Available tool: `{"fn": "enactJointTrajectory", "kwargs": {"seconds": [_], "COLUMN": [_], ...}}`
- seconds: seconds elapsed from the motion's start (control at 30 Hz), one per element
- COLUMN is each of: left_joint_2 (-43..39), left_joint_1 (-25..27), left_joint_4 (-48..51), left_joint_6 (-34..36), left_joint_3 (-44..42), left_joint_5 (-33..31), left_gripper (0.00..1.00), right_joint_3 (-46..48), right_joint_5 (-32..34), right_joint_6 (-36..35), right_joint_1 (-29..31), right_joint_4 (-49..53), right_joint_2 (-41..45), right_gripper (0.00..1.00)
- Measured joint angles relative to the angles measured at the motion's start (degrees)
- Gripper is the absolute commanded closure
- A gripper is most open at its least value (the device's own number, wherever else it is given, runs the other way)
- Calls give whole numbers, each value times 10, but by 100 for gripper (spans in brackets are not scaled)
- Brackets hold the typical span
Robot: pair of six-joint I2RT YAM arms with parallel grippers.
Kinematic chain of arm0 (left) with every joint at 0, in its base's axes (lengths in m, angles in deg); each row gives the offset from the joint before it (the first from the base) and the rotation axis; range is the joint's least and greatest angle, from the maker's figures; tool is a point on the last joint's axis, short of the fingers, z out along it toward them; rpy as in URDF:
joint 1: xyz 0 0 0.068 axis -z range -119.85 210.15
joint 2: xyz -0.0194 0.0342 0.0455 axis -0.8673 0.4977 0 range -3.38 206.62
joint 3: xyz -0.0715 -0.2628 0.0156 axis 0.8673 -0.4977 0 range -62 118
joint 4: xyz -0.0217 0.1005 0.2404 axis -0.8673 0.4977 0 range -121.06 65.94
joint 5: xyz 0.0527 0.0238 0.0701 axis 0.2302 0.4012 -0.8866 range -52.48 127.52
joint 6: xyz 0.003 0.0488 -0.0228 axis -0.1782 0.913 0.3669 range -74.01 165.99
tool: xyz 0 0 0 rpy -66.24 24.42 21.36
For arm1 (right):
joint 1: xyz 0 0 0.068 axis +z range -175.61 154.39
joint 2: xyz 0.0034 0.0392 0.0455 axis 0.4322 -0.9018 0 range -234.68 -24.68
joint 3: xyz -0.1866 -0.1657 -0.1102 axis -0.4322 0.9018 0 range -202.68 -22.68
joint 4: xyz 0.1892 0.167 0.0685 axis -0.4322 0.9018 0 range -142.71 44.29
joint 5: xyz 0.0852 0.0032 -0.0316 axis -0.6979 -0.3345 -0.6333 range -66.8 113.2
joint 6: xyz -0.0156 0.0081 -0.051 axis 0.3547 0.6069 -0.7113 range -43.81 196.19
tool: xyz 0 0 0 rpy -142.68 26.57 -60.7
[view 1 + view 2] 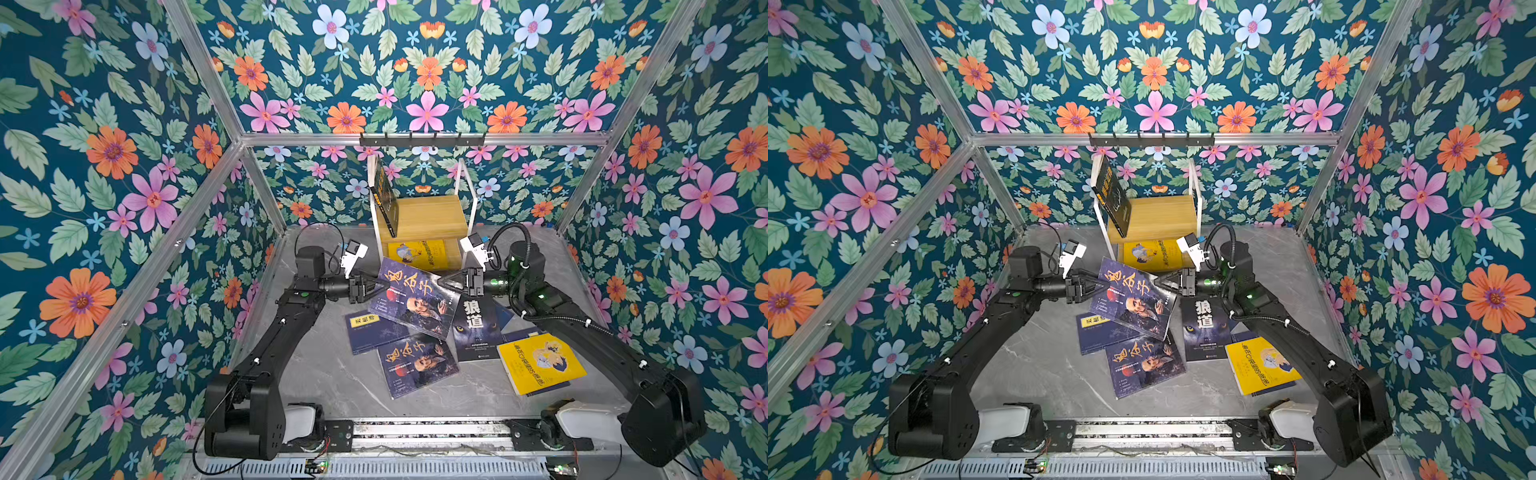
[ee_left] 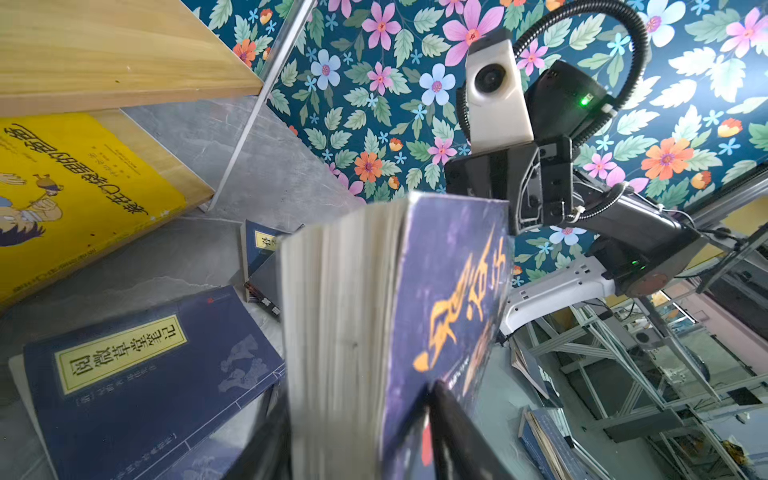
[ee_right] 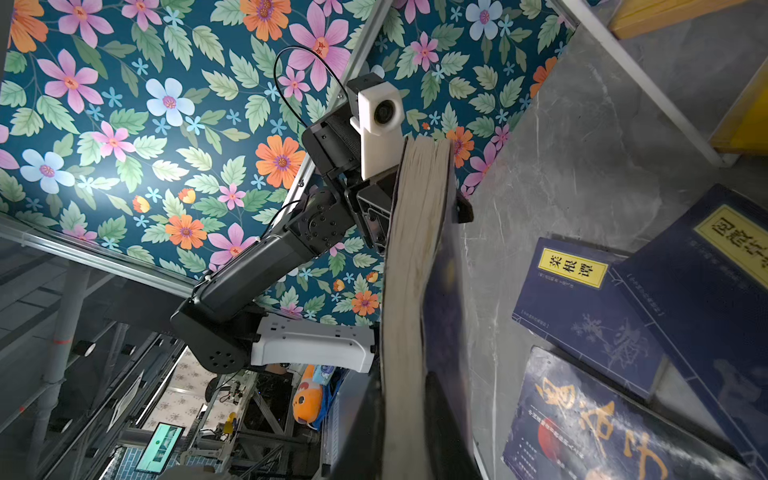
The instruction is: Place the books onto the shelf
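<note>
A dark book with an old man's face (image 1: 415, 297) (image 1: 1133, 297) hangs tilted above the table in front of the shelf (image 1: 428, 216) (image 1: 1158, 216). My left gripper (image 1: 372, 286) (image 2: 357, 395) is closing on its left edge. My right gripper (image 1: 445, 282) (image 3: 401, 390) is shut on the opposite edge. A black book (image 1: 384, 195) leans on the shelf's top board. A yellow book (image 1: 419, 253) lies on the lower board. On the table lie a navy book (image 1: 370, 332), a second old man's face book (image 1: 415, 361), a wolf-eyes book (image 1: 476, 326) and a yellow book (image 1: 540, 361).
A black hook rail (image 1: 422, 140) hangs on the back wall above the shelf. The grey marble table (image 1: 324, 374) is boxed in by floral walls and aluminium posts. The yellow book on the table rests on another navy book (image 2: 548, 440).
</note>
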Motion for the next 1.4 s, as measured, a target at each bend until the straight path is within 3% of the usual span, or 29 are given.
{"fn": "enactJointTrajectory", "kwargs": {"seconds": [0.1, 0.23, 0.37, 0.47, 0.5, 0.67, 0.93, 1.1, 1.4], "left_joint_2": [-2, -5, -6, -7, -7, -6, 1, 6, 18], "left_joint_1": [0, 0, -2, -3, -3, -17, -27, -26, -24], "left_joint_4": [-17, -30, -34, -39, -42, -56, -110, -128, -133], "left_joint_6": [-19, -35, -47, -56, -61, -104, -215, -261, -317], "left_joint_3": [-5, -7, -9, -14, -17, -27, -52, -54, -57], "left_joint_5": [1, 3, -1, -4, -6, -50, -106, -121, -147], "left_gripper": [86, 100, 100, 100, 100, 100, 100, 100, 100], "right_joint_3": [-3, -7, -13, -13, -13, -23, 31, 63, 75], "right_joint_5": [3, 25, 46, 64, 74, 187, 412, 548, 701], "right_joint_6": [-6, -32, -47, -61, -64, -116, -170, -236, -388], "right_joint_1": [-1, -6, -9, -9, -9, -11, 6, 80, 200], "right_joint_4": [8, 33, 61, 82, 91, 179, 252, 249, 209], "right_joint_2": [-8, -9, -16, -12, -9, 29, 124, 170, 150], "right_gripper": [100, 100, 96, 67, 61, 47, 40, 34, 24]}}
